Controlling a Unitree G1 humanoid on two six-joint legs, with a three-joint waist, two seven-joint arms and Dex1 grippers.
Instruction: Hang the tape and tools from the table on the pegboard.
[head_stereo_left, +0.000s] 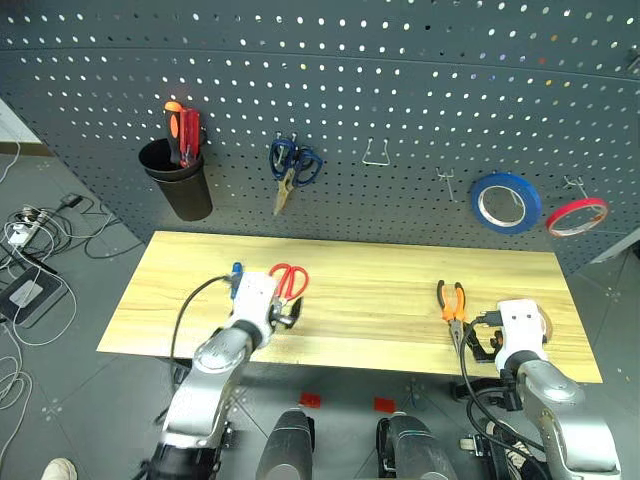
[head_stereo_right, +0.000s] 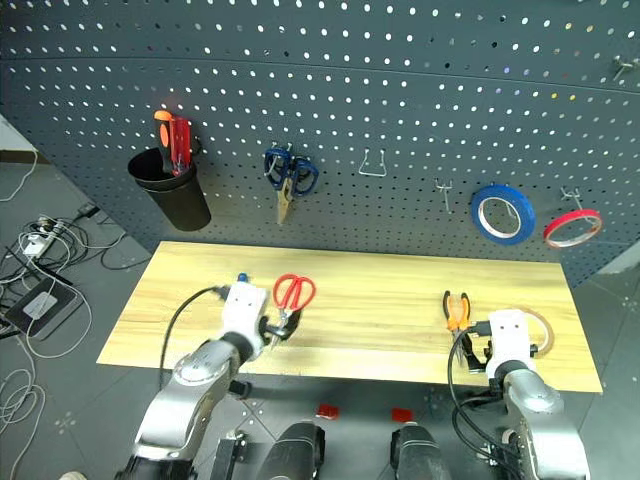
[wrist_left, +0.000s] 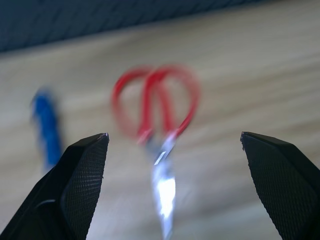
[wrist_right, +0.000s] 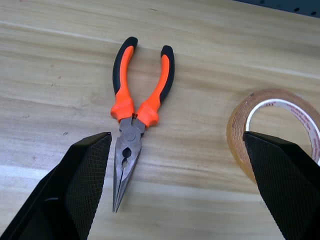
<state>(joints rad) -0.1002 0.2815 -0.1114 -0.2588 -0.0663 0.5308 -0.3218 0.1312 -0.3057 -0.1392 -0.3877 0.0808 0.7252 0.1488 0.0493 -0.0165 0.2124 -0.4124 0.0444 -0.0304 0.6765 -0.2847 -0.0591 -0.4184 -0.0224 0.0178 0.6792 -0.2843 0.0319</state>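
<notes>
On the pale wooden worktop (head_stereo_left: 380, 300) lie four task things: one roll of tan tape (wrist_right: 272, 130), one pair of red-handled scissors (head_stereo_right: 292, 295), one pair of orange-and-black pliers (wrist_right: 135, 112) and one small blue-handled screwdriver (wrist_left: 47, 125).

The left claw (wrist_left: 172, 145) hangs just above the worktop with its two black fingers spread wide, pinching nothing. The scissors lie straight ahead of it, the shiny blades pointing back toward the gap between the fingers and the red loops farther off. The screwdriver lies just beyond the claw's left finger, beside the scissors.

The right claw (wrist_right: 177, 145) is also spread wide and empty. The pliers lie flat ahead of it, closer to its left finger, nose toward the claw and handles away. The tape, a wide translucent ring with a large open centre, lies flat beside the right finger, partly hidden by it, near the pliers but apart from them.

Beyond both claws stands the dark grey pegboard (head_stereo_left: 400, 90). It carries one black cup (head_stereo_left: 180, 180) holding two screwdrivers, red and orange (head_stereo_left: 182, 130), one pair of blue-handled scissors (head_stereo_left: 292, 168), one blue tape roll (head_stereo_left: 505, 202), one thin red ring (head_stereo_left: 577, 215), and bare metal hooks (head_stereo_left: 376, 155).
</notes>
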